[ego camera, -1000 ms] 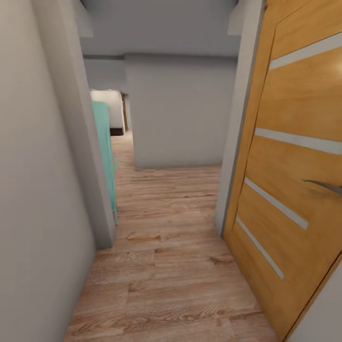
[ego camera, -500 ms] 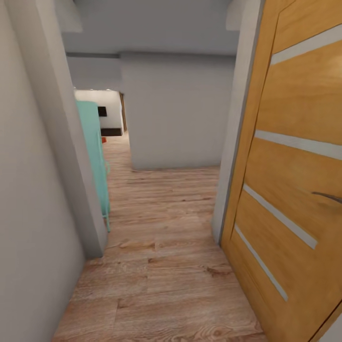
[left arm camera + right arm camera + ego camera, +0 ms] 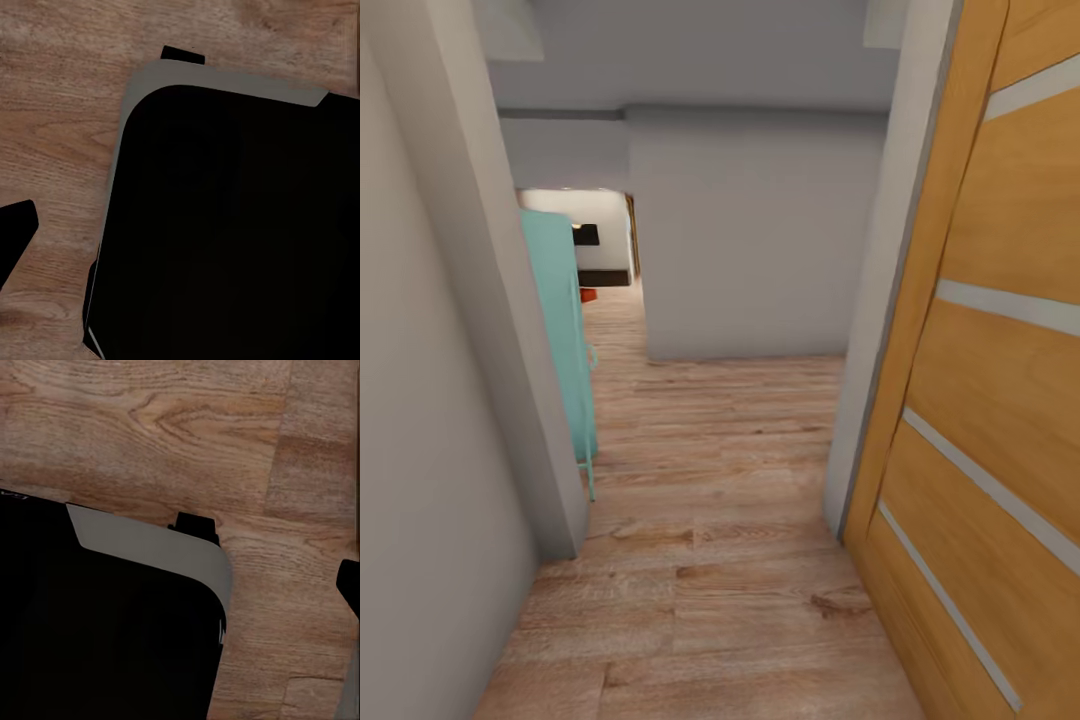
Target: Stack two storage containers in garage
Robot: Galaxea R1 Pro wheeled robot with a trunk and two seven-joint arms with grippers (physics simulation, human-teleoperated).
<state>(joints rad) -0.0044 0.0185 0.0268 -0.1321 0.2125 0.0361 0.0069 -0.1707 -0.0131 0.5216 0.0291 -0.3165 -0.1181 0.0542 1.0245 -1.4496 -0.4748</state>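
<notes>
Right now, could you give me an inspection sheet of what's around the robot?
surface: wood plank floor.
job's things: small orange-red shape far down the hall, too small to identify.
clutter: teal object behind the left wall corner.
grippers: a dark tip at each wrist view's edge, probably the left gripper and right gripper; open or shut cannot be told.
cables: nothing seen.
surroundings: grey wall ahead, wooden door at right, robot's dark base over the floor.
</notes>
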